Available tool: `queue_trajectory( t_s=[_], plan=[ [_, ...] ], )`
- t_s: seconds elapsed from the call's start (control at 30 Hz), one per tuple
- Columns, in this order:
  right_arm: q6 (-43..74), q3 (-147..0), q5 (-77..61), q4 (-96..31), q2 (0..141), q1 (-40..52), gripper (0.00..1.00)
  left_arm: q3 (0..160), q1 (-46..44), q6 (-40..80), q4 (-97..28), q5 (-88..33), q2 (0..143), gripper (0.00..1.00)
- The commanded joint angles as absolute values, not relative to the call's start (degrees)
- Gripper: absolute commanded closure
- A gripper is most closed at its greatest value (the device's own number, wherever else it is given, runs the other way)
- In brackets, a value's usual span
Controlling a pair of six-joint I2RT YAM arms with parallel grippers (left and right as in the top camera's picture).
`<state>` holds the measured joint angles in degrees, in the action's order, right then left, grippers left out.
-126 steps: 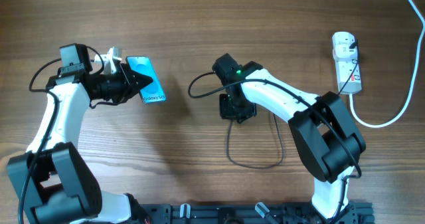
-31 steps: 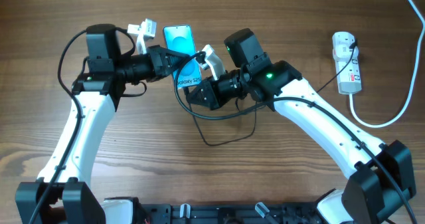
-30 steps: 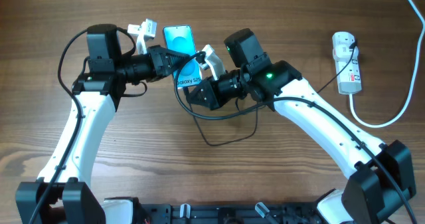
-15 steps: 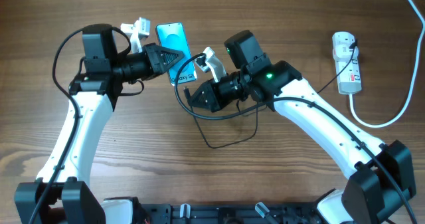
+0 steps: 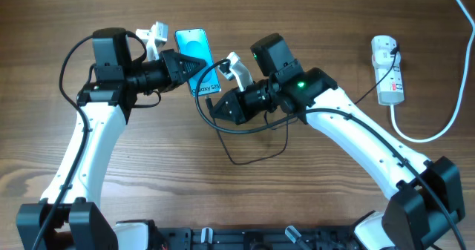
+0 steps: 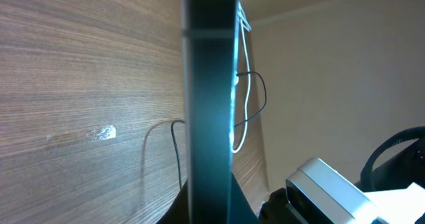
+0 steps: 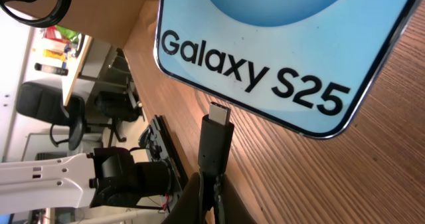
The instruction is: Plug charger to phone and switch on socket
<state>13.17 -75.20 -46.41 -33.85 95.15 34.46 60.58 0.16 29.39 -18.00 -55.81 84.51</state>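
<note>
Just left of the middle, the left gripper point(image 5: 182, 66) is clamped on the phone point(image 5: 194, 50), which it holds raised off the table point(image 5: 148, 176) with the screen facing up and the "Galaxy" end towards the middle. From the left wrist the phone point(image 6: 211, 104) shows edge-on, thin and flat. It looks light and rigid, but its glass faces are probably slippery, so a hold across the long sides should serve better than one on the screen.

Next comes the right gripper point(image 5: 223, 105), pinched shut on the charger point(image 5: 256, 155) just behind its connector. In the right wrist view the connector point(image 7: 216, 141) points at the lower edge of the phone point(image 7: 279, 38), just beside it. I cannot tell whether it touches. The moulded plug is likely the only stiff part and so the place to grip. The cable behind it lies in a slack loop on the wood and would buckle if pushed.

Far right, well apart from both arms, the socket point(image 5: 387, 72) lies flat with its white lead point(image 5: 438, 127) curling away. It looks light enough to slide under a sideways press, so a downward push on the switch seems safer
</note>
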Motion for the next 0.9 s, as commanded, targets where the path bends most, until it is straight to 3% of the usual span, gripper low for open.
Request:
queue_trajectory(
  t_s=[0.0,0.87],
  plan=[
    [12.14,-75.5,-46.04,-34.24,95.35,34.65,0.96,60.97,0.49,32.23,-17.1,-58.02,83.26,0.96],
    [12.14,-75.5,-44.47,-34.09,95.35,34.65,0.96,60.97,0.49,31.73,-17.06,-57.39,83.26,0.96]
  ],
)
